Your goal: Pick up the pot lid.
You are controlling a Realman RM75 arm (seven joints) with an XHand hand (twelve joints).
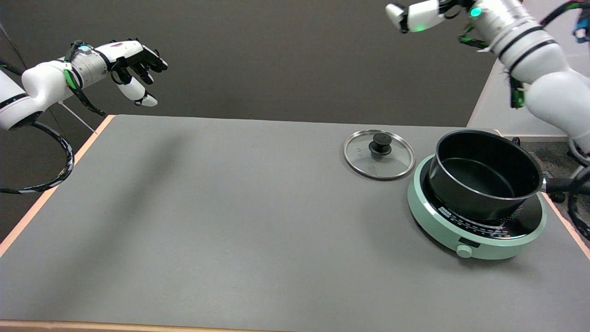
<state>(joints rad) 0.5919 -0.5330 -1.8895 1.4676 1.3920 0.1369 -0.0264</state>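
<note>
The pot lid is a round glass disc with a metal rim and a black knob. It lies flat on the grey table, just left of the cooker. My right hand hangs high in the air at the picture's top edge, above and slightly right of the lid and far from it. Only part of this hand shows, because the frame cuts it off, so how its fingers lie is unclear. Nothing is seen in it.
A black pot with no lid stands on a mint-green induction cooker at the right, its handle pointing right. The idle left hand hangs in the air at the upper left. The grey table has a wooden edge.
</note>
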